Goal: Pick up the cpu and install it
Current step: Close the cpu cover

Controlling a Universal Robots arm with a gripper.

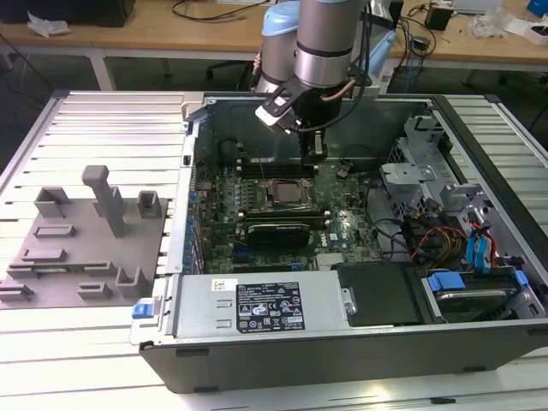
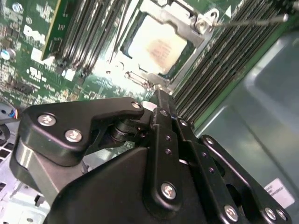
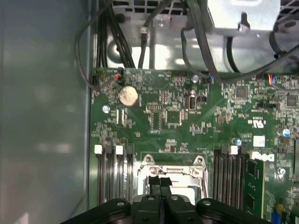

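Your tool (image 2: 158, 97) hangs inside the open computer case (image 1: 257, 107) with its fingers (image 3: 155, 182) pressed together and nothing between them. The cpu (image 2: 159, 49) is not in the tool. It lies flat in the socket frame (image 2: 164, 13) just below the tool's tips, silver top facing up, with memory slots (image 2: 93, 32) on either side of it. By my reading, the placing step is done and the tool is free above the seated chip. The latch lever (image 2: 247, 19) reaches out from the frame's corner, away from the tool, and you cannot tell from here whether it is locked down. Any move near the socket calls for a straight, slow path that avoids that lever and the slots.
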